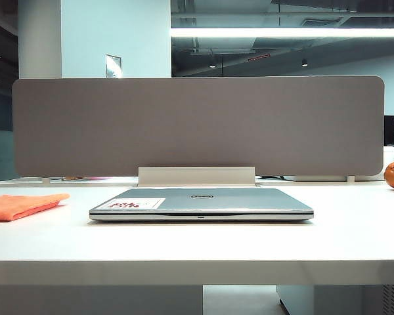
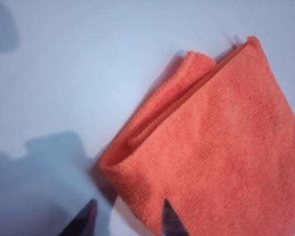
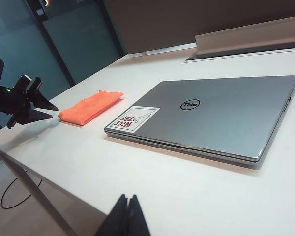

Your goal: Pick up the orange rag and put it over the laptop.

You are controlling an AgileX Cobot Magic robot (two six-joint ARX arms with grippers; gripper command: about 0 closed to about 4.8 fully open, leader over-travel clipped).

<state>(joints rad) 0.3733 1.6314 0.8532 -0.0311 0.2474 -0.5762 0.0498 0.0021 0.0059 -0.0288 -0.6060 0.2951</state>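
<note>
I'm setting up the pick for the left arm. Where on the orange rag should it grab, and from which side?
Probably the folded corner of the orange rag nearest the open left pincer, coming from above: it lies flat on the table, and the stacked layers there form a raised lip.

Left gripper (image 2: 128,219) dark tapered fingers, right gripper (image 3: 129,216) black pointed fingers

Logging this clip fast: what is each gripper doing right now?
Left gripper: open, holding nothing, just above the orange rag.
Right gripper: shut, empty, back from the laptop.
</note>
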